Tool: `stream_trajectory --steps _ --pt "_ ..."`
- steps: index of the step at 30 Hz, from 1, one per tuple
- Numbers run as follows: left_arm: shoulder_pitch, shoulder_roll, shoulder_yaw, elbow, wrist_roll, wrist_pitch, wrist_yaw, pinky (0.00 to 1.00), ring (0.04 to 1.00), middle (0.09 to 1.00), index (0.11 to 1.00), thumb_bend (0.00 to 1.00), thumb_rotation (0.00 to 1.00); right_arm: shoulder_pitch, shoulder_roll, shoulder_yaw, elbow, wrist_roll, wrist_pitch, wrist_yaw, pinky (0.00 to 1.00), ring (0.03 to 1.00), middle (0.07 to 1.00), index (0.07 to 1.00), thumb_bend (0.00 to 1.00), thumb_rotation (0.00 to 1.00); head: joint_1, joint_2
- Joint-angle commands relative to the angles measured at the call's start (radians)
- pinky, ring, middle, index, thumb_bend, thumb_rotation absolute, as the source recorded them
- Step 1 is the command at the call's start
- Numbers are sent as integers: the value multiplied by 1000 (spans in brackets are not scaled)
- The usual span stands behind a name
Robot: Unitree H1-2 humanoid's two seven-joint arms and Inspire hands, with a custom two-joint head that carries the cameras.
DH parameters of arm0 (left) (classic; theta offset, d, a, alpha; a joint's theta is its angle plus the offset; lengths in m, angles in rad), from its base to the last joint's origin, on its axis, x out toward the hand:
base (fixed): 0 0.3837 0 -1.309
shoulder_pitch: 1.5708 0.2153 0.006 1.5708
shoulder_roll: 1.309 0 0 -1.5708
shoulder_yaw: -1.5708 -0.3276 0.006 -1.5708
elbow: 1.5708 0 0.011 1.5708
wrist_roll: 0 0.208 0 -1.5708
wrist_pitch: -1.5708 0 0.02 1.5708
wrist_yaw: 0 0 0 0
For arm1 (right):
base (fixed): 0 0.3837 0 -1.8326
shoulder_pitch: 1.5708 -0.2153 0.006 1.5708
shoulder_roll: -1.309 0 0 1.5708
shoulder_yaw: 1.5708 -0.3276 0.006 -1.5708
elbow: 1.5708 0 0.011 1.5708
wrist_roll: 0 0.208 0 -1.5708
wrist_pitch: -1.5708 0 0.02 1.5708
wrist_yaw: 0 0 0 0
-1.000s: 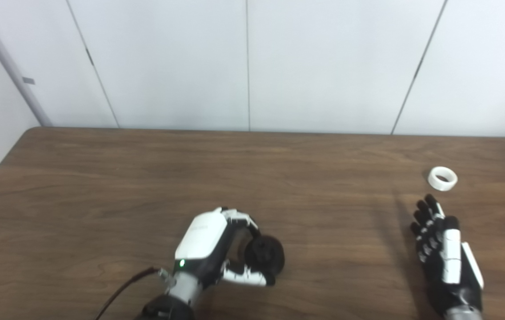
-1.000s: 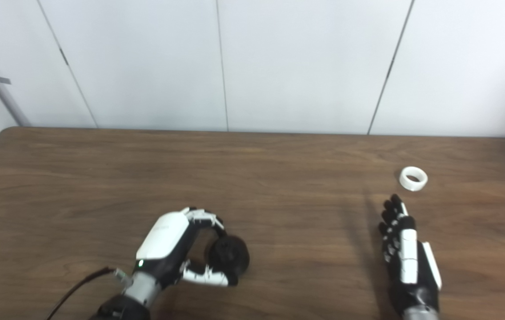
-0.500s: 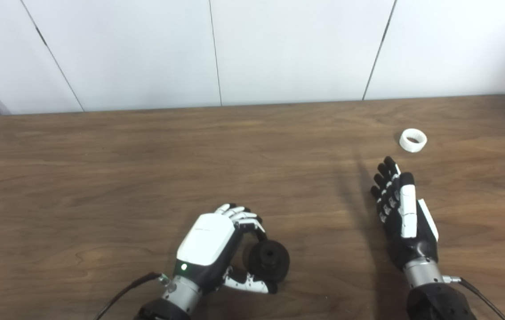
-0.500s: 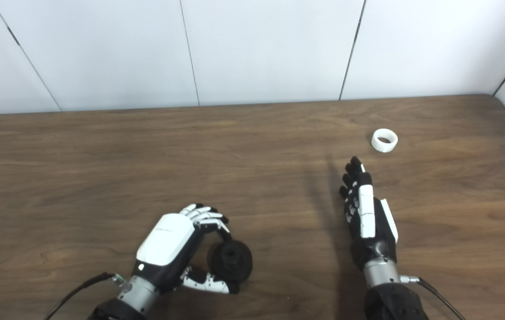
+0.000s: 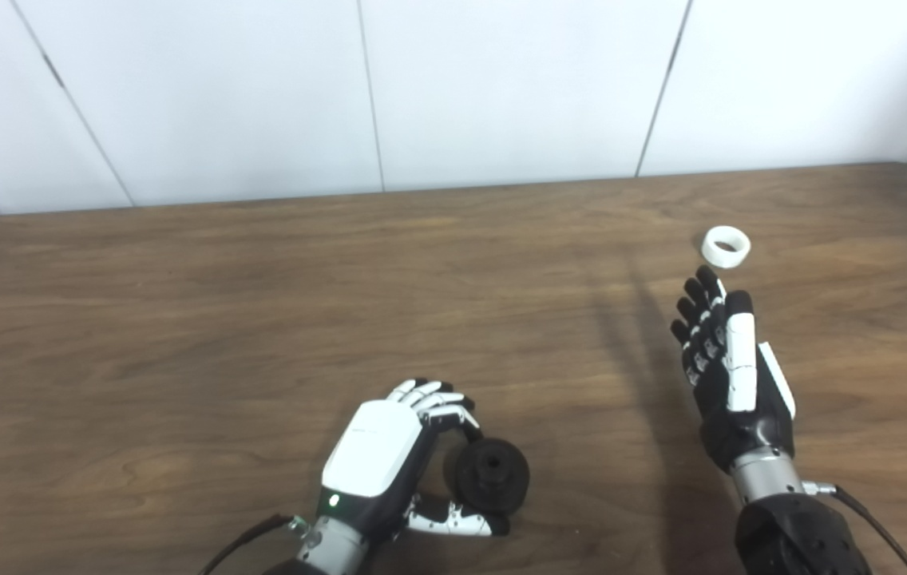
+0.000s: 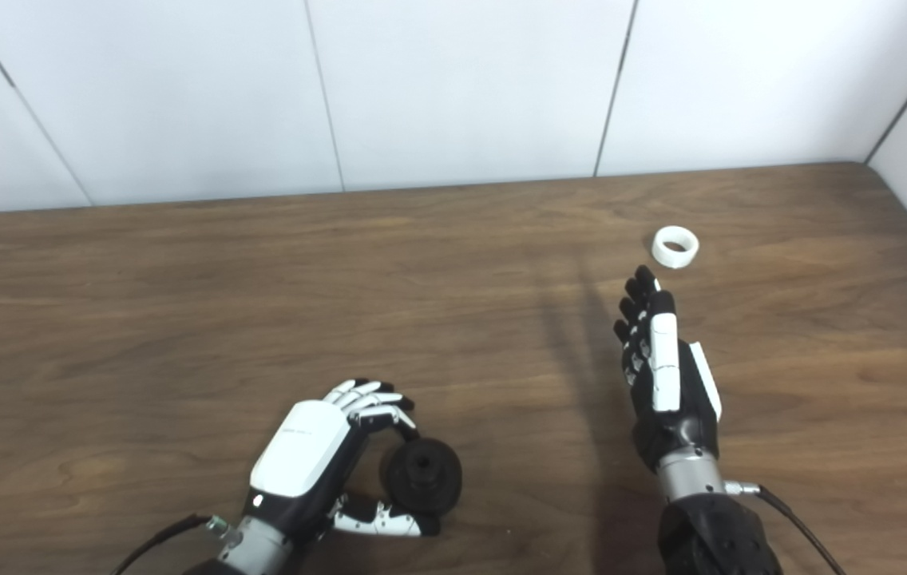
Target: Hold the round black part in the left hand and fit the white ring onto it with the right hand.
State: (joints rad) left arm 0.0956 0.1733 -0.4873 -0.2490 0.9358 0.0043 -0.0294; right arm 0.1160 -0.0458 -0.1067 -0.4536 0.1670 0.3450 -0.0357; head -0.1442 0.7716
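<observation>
Round black plastic part with centre hole (image 5: pixel 492 476) near front table edge, disc face and hole turned up and toward camera, axis tilted. Left hand (image 5: pixel 378 447) curled round it, fingers (image 5: pixel 436 399) over far rim, thumb under near rim: part gripped. Right hand (image 5: pixel 729 375) farther right, flat, fingers straight and together, pointing away toward ring, empty. Small white plastic ring (image 5: pixel 726 246) beyond fingertips, apart from them, lying flat on brown wood-grain table (image 5: pixel 182 319), opening up. White panelled wall (image 5: pixel 501 80) behind.
</observation>
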Motion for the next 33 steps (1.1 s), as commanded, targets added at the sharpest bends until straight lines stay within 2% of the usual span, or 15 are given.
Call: stream_trajectory --steps 1,5,7,9,12,13,16,24,28,33 --pt "14 8 -1 24 25 -12 13 899 854 775 486 519 53 -31 -24 -13 -57 -2 3 5 1000 1000 1000 1000 562 1000 -7 3" --pt "14 11 -3 34 44 -14 22 888 849 777 487 520 53 -42 -58 -29 -77 -16 24 0 1000 996 994 982 574 974 -20 -1" --pt "12 15 -2 40 44 -18 26 894 850 776 486 520 52 -50 -93 -26 -77 -66 40 -3 1000 983 976 957 565 897 -54 3" --pt "12 21 2 39 41 -20 23 898 850 776 486 520 53 -57 -125 -23 -78 -107 44 4 1000 981 969 949 557 862 -74 -2" --pt "14 32 11 35 35 -23 21 900 848 775 486 520 51 -66 -161 -21 -71 -147 22 14 936 972 970 929 512 675 -110 -10" --pt "15 36 14 34 35 -24 21 897 846 773 486 520 51 -70 -174 -18 -69 -171 21 10 918 969 971 926 509 644 -123 -14" --pt "17 46 23 31 35 -23 16 895 847 774 486 520 51 -93 -207 -9 -71 -272 49 -9 911 941 940 888 579 582 -153 -22" --pt "25 64 40 17 32 -21 5 891 845 775 487 522 49 -186 -318 3 2 -484 93 4 847 901 923 867 701 504 -181 -31" --pt "30 74 43 7 45 -20 -2 887 841 775 486 521 50 -250 -385 15 77 -575 113 20 900 919 920 854 745 447 -190 -36" --pt "38 83 46 3 41 -26 -1 886 837 775 486 521 50 -305 -413 17 153 -634 123 49 863 920 927 828 764 396 -202 -49"
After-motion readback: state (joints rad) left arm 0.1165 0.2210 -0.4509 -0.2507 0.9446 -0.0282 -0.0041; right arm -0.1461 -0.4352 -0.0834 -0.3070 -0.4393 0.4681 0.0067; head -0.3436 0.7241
